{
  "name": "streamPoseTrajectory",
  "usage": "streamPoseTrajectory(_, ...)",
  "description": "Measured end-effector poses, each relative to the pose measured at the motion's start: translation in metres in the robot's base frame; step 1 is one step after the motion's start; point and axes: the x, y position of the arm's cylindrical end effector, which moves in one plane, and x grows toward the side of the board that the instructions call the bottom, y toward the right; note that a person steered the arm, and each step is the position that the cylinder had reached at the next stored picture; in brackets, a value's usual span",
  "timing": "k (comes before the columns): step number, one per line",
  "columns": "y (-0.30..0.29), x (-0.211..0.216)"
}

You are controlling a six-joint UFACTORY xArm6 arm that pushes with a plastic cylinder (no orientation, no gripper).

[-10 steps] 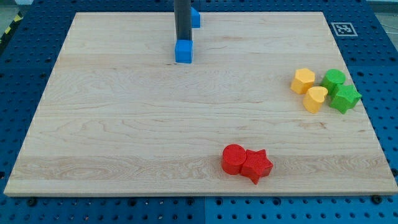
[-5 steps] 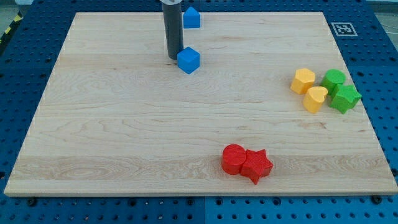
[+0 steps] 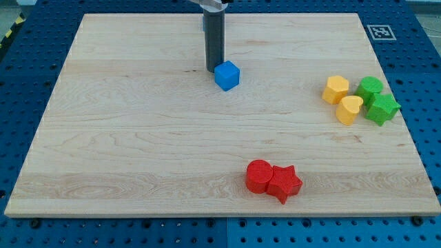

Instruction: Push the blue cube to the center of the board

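No writing was readable. There was no pincer to judge; my tip [image 3: 214, 70] touched the blue cube [image 3: 227, 75] at its upper left.

Only the end effector of my arm is in view: a straight, smooth cylindrical rod, dark grey to near black, with a faint lighter sheen running down its length. Above the rod, at the view's top edge, a wider pale grey collar is partly cut off. My tip [image 3: 214, 69] ends flat and dark. No cables, screws or markings visible.
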Motion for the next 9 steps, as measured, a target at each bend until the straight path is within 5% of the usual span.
streamPoseTrajectory(6, 0.013, 0.037)
streamPoseTrajectory(9, -0.035, 0.000)
